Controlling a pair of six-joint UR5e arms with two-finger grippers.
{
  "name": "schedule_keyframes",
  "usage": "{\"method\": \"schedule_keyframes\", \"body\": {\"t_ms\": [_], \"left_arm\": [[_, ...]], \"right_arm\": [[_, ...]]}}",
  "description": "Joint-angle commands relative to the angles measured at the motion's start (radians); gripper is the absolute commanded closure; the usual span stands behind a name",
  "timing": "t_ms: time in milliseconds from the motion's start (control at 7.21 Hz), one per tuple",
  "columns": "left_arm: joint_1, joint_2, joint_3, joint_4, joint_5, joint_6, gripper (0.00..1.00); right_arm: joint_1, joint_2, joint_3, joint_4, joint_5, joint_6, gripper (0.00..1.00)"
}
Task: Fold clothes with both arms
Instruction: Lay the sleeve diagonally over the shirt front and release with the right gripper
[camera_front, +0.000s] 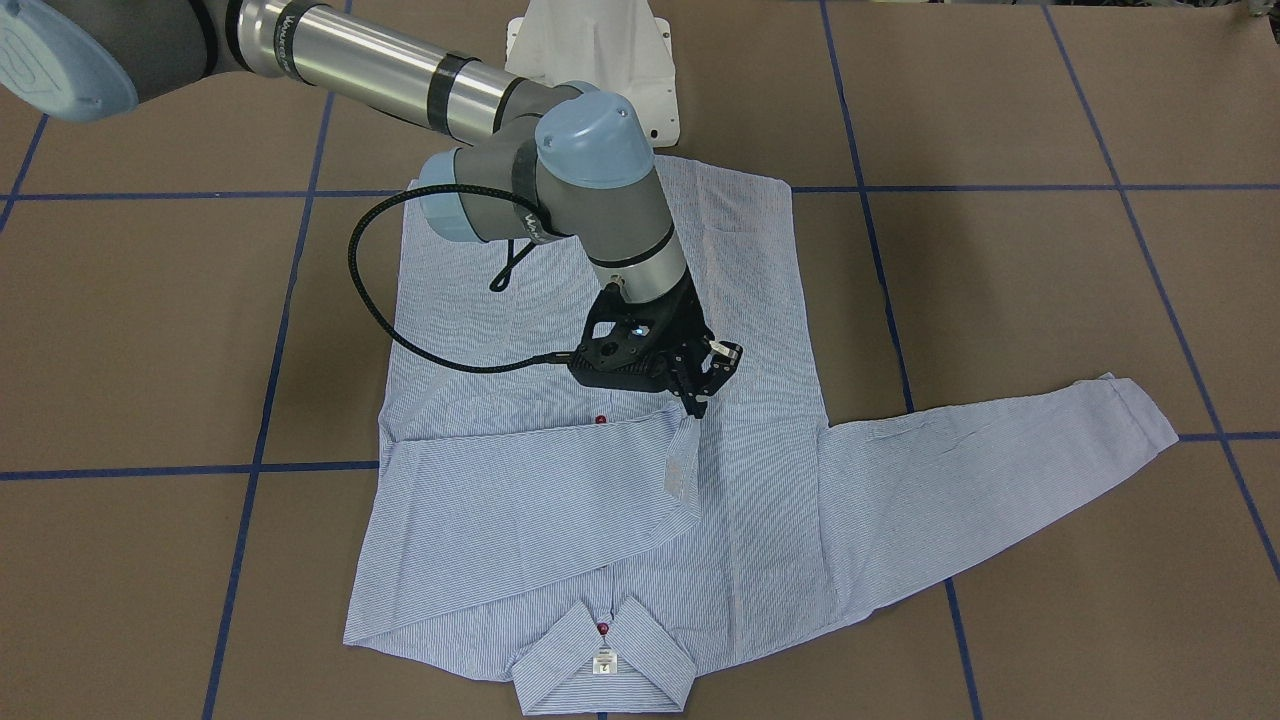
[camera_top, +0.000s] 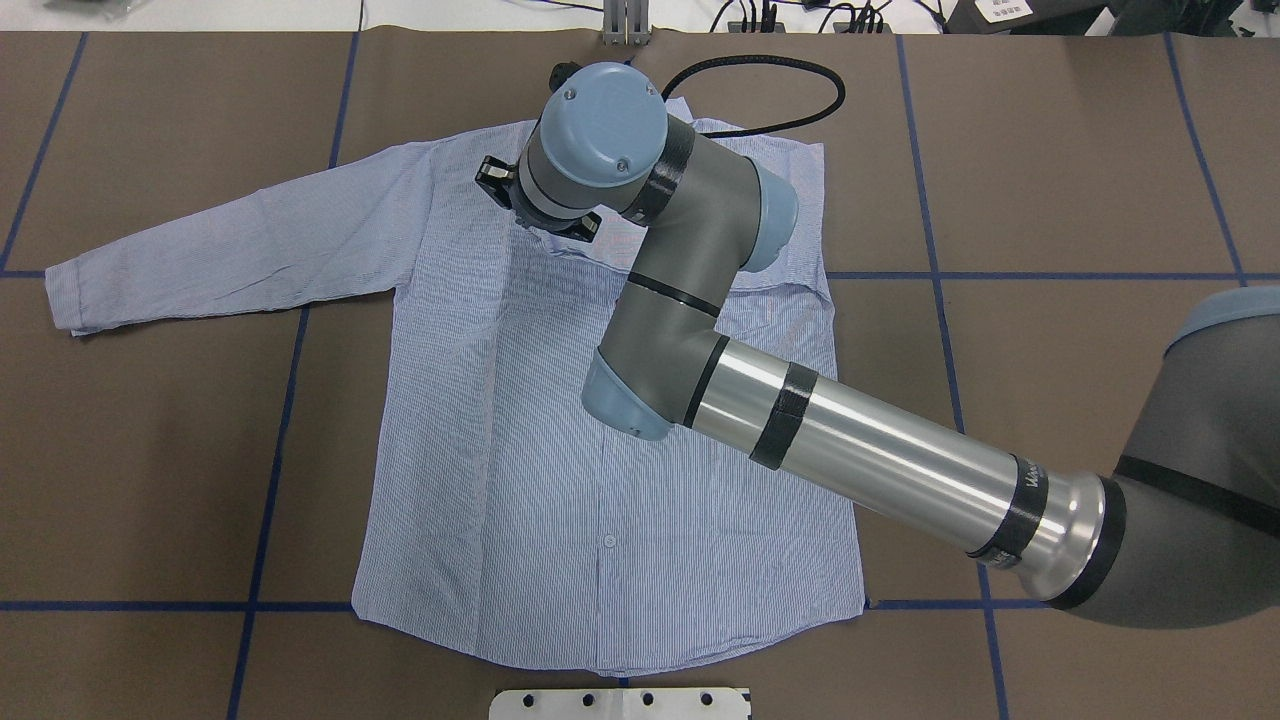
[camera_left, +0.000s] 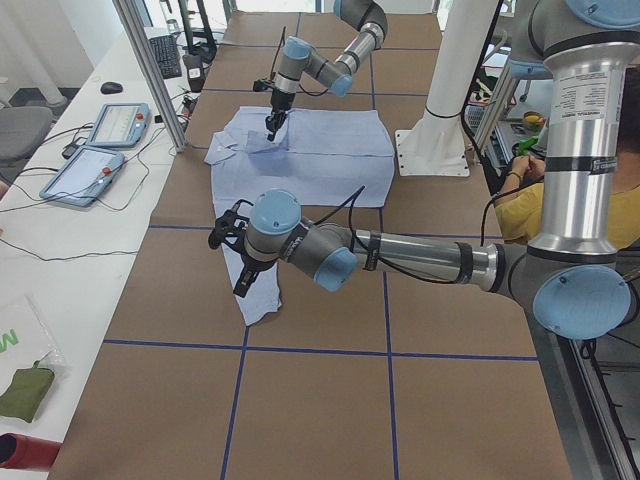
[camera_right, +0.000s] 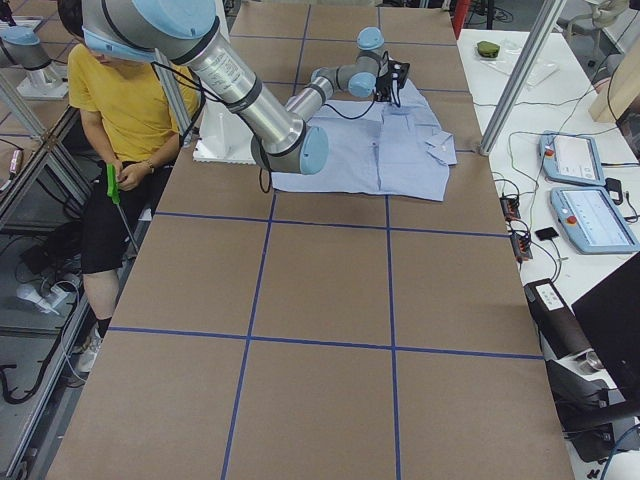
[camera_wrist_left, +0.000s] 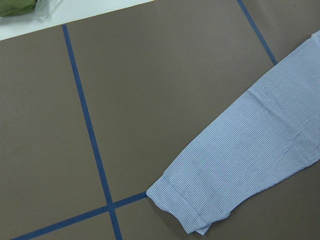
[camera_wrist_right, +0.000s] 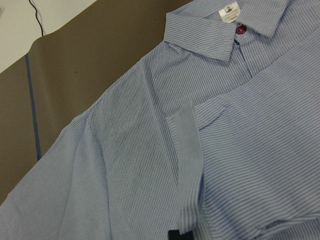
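The light blue striped shirt (camera_front: 760, 450) lies flat, button side up, on the brown table, with its collar (camera_front: 600, 660) at the side away from the robot. One sleeve (camera_front: 520, 510) is folded across the chest. My right gripper (camera_front: 700, 405) is at the corner of that sleeve's cuff (camera_wrist_right: 185, 150) and looks shut on it. The other sleeve (camera_top: 230, 250) stretches straight out sideways. My left gripper (camera_left: 240, 285) hovers over that sleeve's cuff (camera_wrist_left: 180, 210). It shows only in the exterior left view, and it is open.
The white pedestal base (camera_front: 590, 50) stands behind the shirt's hem. Blue tape lines (camera_front: 250, 470) grid the brown table. Teach pendants (camera_left: 100, 125) lie on a white side table. A person in a yellow shirt (camera_right: 110, 90) sits beside the robot. A green item (camera_wrist_left: 20, 7) lies off the table's edge.
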Motion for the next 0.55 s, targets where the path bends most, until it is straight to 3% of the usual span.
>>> {"method": "schedule_keyframes", "body": {"t_ms": [0,139,277,416], "left_arm": [[0.006,0.0,-0.001,-0.003,-0.001,-0.007,0.0],[0.006,0.0,-0.001,-0.005,-0.001,-0.007,0.0],[0.006,0.0,-0.004,-0.011,-0.001,-0.007,0.0],[0.007,0.0,-0.007,-0.016,-0.001,-0.007,0.0]], "right_arm": [[-0.01,0.002,-0.007,0.004,-0.019,0.0,1.0],[-0.011,0.022,-0.028,0.004,-0.021,0.002,0.85],[-0.014,0.046,-0.066,0.004,-0.026,0.021,0.51],[-0.025,0.053,-0.071,0.004,-0.041,0.026,0.42]]}}
